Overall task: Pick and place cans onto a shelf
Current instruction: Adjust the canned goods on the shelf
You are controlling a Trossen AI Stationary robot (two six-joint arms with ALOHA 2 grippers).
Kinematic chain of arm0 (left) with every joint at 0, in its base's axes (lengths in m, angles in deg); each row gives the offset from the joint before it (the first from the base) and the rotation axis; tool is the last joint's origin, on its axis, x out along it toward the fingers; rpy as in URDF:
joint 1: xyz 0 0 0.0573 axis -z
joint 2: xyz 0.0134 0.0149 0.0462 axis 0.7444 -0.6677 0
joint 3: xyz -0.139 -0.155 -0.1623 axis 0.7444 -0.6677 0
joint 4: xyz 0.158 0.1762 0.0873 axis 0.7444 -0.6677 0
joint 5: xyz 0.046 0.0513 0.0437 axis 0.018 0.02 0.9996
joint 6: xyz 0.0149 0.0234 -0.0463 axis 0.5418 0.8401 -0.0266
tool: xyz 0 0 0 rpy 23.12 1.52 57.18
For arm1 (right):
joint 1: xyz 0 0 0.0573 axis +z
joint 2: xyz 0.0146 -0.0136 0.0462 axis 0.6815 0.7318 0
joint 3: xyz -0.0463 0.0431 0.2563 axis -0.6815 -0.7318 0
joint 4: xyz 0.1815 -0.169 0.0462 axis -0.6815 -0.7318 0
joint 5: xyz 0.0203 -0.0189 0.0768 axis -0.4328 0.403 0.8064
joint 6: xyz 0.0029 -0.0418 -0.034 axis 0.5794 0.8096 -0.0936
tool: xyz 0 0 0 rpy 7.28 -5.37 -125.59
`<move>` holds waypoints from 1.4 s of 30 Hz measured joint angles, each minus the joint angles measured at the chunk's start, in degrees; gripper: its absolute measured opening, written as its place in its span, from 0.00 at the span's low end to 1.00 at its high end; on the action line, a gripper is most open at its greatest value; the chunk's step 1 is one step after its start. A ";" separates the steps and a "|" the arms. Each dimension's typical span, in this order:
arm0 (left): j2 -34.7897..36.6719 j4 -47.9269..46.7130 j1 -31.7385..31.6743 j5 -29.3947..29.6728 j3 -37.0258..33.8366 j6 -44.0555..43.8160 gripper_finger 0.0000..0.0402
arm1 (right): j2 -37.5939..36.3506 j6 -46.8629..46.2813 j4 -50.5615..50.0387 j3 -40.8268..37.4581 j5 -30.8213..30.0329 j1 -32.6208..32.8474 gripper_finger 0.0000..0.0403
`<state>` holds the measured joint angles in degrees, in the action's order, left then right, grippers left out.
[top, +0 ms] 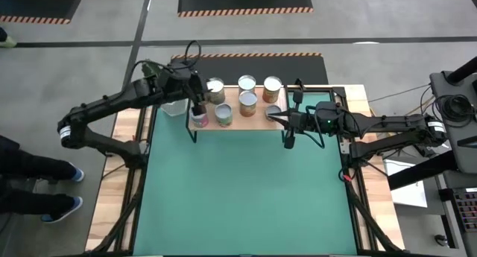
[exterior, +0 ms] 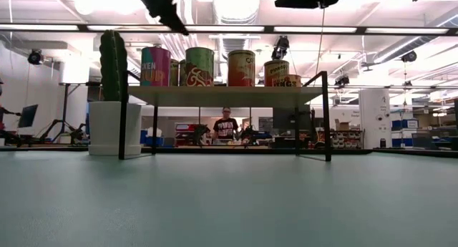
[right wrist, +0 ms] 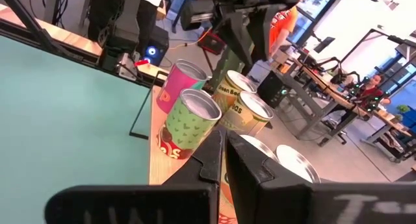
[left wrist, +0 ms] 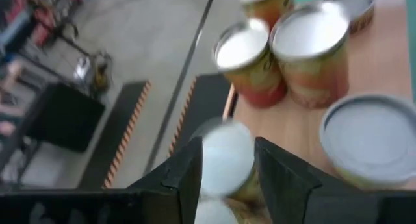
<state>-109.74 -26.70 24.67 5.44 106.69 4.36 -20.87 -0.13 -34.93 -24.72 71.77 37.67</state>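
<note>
The shelf [top: 258, 121] stands at the far middle of the green mat, a light-wood board on thin black legs [exterior: 325, 118]. Several cans [top: 247, 100] stand upright on it, among them a pink one [right wrist: 179, 84] and a green one [right wrist: 195, 117]. My left gripper [left wrist: 226, 178] hangs open over the shelf's left end [top: 198, 104]. A can's silver top [left wrist: 224, 156] shows below, between its fingers, apart from them. My right gripper [right wrist: 224, 160] is shut and level over the shelf's right end [top: 282, 120].
A cactus in a white pot [exterior: 113, 97] stands just left of the shelf. The green mat [top: 246, 197] stretches from the shelf to the near edge. People sit at desks in the room behind [exterior: 226, 125].
</note>
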 joint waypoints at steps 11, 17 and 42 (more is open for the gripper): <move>0.21 -5.86 -1.75 0.10 -1.05 -5.89 0.28 | 0.00 -0.46 0.02 0.00 0.00 -0.01 0.02; 0.18 -7.56 -1.79 6.84 -1.05 -5.92 0.28 | 0.01 -0.46 0.02 0.00 0.01 0.00 0.02; 0.18 -9.89 -1.90 15.99 -1.05 -5.91 0.28 | 0.02 -0.44 -0.02 0.00 -0.01 -0.01 0.02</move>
<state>-109.57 -36.59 22.76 21.43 105.64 -1.55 -20.85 -0.57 -34.95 -24.72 71.77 37.67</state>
